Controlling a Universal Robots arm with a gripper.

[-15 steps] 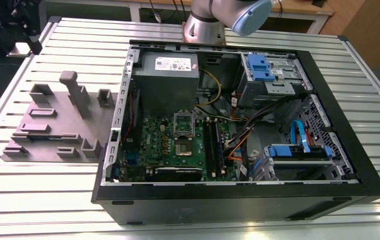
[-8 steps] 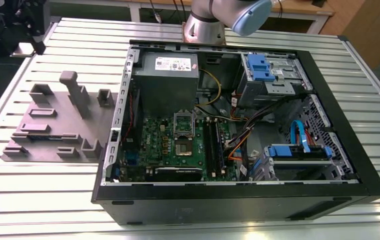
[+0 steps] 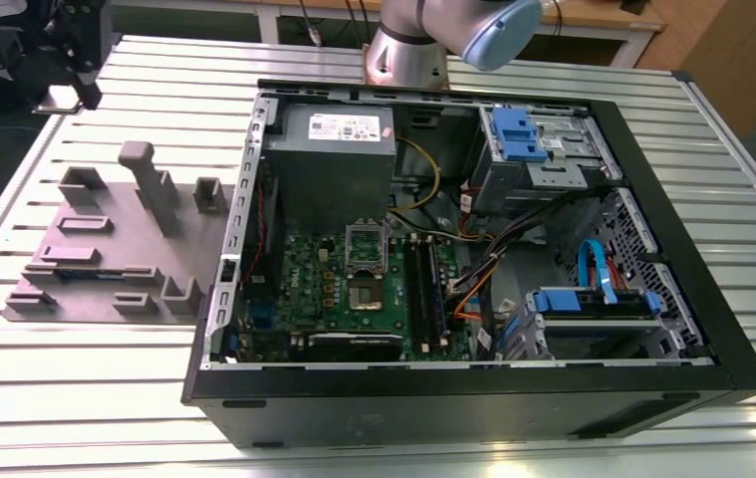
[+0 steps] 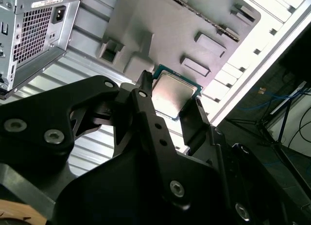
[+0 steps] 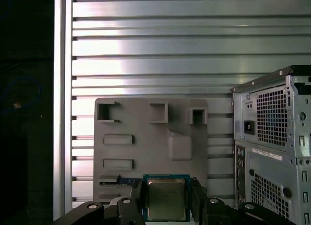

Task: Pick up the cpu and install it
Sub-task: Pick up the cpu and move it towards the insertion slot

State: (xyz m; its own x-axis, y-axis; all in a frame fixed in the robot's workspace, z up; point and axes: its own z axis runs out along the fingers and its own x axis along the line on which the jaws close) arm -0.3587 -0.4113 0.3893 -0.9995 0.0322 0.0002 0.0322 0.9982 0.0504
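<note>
In the second wrist view the fingers of the end effector [image 4: 171, 93] hide part of the cpu [image 4: 174, 88], and the computer case [image 4: 34, 38] runs off the picture's edge.

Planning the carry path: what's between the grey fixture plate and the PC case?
Just bare slatted table between plate and case, per the first wrist view. The gripper is shut on the cpu.

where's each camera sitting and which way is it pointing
exterior view: off the arm, high, looking down at the open computer case and grey tray on the table; the arm shows.
first wrist view: on the wrist, facing down onto the tray; the gripper shows.
second wrist view: on the wrist, slanting along the gripper.
shared: both wrist views show the cpu between the fingers, the tray behind it.
</note>
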